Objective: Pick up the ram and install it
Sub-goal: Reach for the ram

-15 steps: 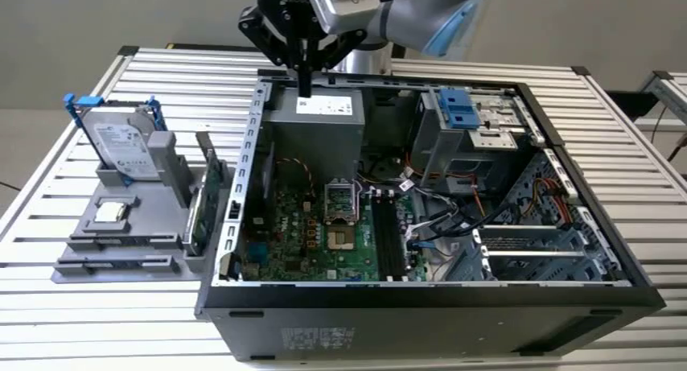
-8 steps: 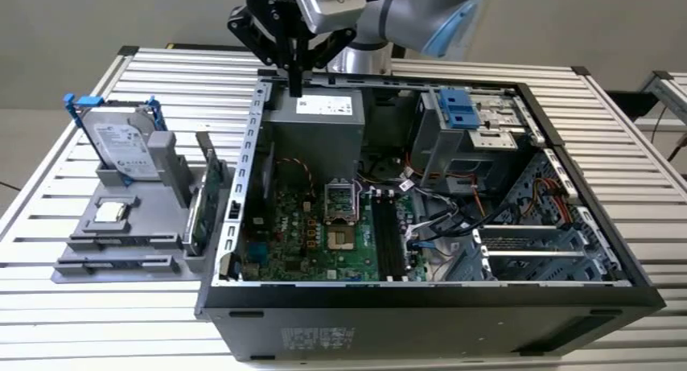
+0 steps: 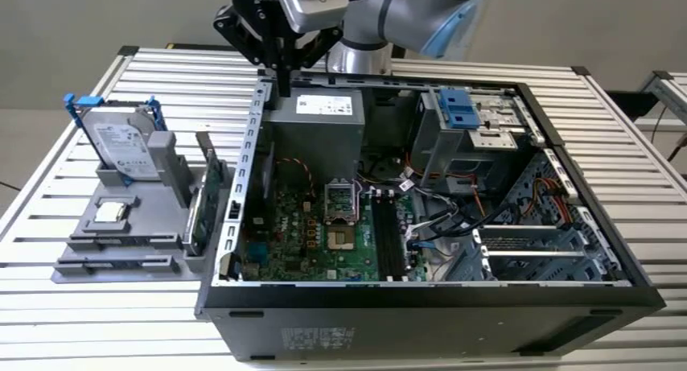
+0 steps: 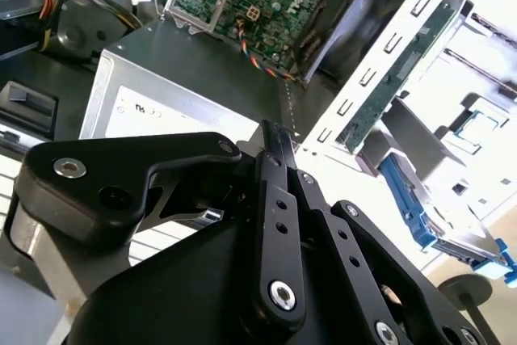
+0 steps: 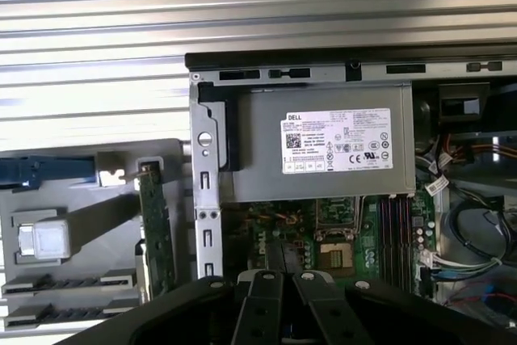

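In the exterior view the arm (image 3: 397, 17) hangs over the twelve o'clock edge of the open computer case (image 3: 429, 323), which lies on its side on the slatted worktop (image 3: 633, 146). The pincer (image 3: 285, 88) points down just above the grey power supply (image 3: 322, 121). In both wrist views its black fingers (image 4: 272, 131) (image 5: 275, 252) are drawn together at the tips and nothing shows between them, so it looks closed and empty. From the case, a grey holder (image 3: 80, 222) sits at nine o'clock on the worktop. It carries an upright hard drive (image 3: 121, 146) in a blue frame at its twelve o'clock end and a small square silver processor chip (image 3: 113, 212) near its middle. A green expansion card (image 3: 209, 190) stands on edge along its three o'clock side, just beside the case wall. At the holder's six o'clock end run two long narrow slots. The ram (image 3: 121, 241) appears to sit on edge in the one nearer the chip, as a thin dark strip (image 5: 69, 284) in the first wrist view, though I cannot be sure of it. That is well apart from the pincer. Inside the case, the dark memory slots (image 3: 388, 230) lie at three o'clock of the open processor socket (image 3: 338, 200) on the green motherboard.
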